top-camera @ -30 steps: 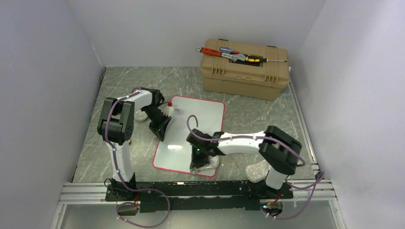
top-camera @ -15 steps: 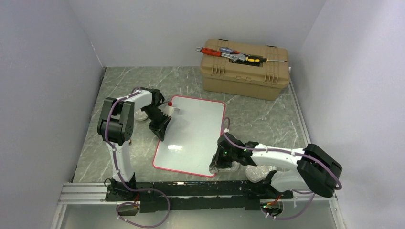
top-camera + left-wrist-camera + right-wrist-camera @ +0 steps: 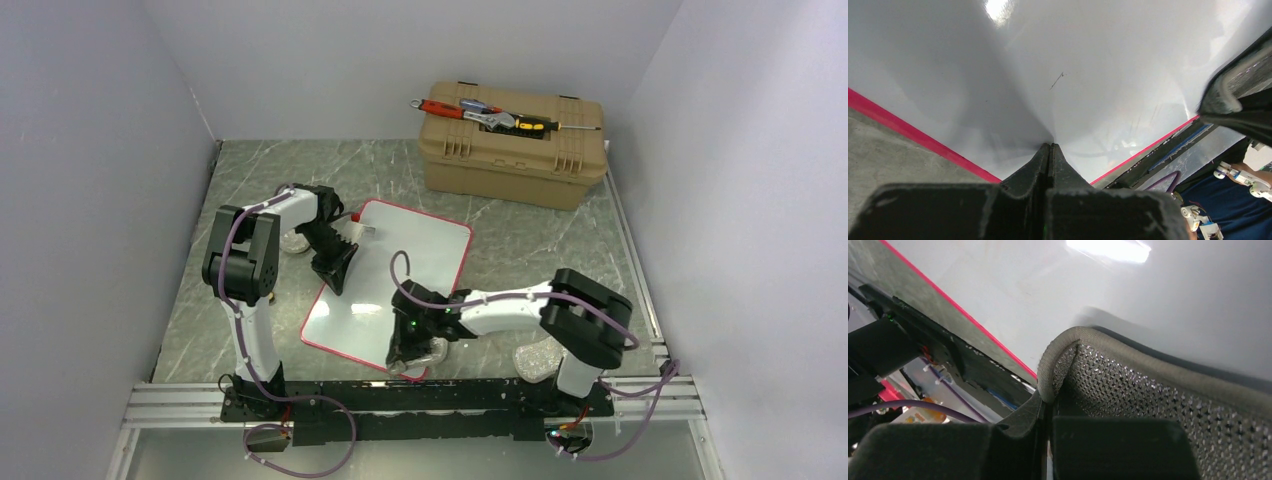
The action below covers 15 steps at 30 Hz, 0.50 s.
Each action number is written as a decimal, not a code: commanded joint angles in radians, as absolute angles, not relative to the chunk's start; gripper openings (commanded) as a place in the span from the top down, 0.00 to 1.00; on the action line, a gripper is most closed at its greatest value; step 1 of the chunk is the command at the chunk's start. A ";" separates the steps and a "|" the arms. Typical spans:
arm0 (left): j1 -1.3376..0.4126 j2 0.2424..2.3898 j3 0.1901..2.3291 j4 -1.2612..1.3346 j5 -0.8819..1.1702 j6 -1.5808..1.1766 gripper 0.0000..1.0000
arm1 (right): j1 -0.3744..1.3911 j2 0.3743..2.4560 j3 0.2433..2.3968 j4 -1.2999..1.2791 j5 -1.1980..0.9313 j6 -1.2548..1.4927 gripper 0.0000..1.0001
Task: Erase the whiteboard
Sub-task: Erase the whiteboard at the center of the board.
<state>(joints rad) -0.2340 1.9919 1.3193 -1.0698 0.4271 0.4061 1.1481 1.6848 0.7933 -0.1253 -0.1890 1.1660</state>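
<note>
Pressed tight together, the fingers of the left gripper (image 3: 1049,146) rest their tips on the glossy white, red-rimmed rectangular whiteboard (image 3: 1098,60), just inside its left edge. The right gripper (image 3: 1047,401) is pinched on the hemmed edge of a grey mesh cloth (image 3: 1158,405), which lies against the board at its near corner. The left arm stands tall from its base, elbow high, forearm angled down to the board. The right arm reaches low and leftward. The whiteboard lies skewed on the grey marbled table (image 3: 560,250), in front of both arms.
</note>
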 commanded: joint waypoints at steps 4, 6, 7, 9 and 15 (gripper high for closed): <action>-0.235 1.968 1.310 -1.017 0.412 0.434 0.97 | 1.099 1.868 0.850 -0.274 -0.097 1.050 1.00; -0.235 1.965 1.307 -1.016 0.410 0.438 0.97 | 1.043 1.799 0.801 -0.307 -0.069 1.045 1.00; -0.236 1.966 1.306 -1.017 0.407 0.441 0.97 | 1.007 1.754 0.768 -0.323 -0.060 1.039 1.00; -0.235 1.971 1.307 -1.018 0.405 0.443 0.97 | 0.939 1.667 0.714 -0.379 -0.025 1.015 1.00; -0.236 1.980 1.319 -1.020 0.416 0.438 0.97 | 0.816 1.463 0.713 -0.570 0.070 0.929 1.00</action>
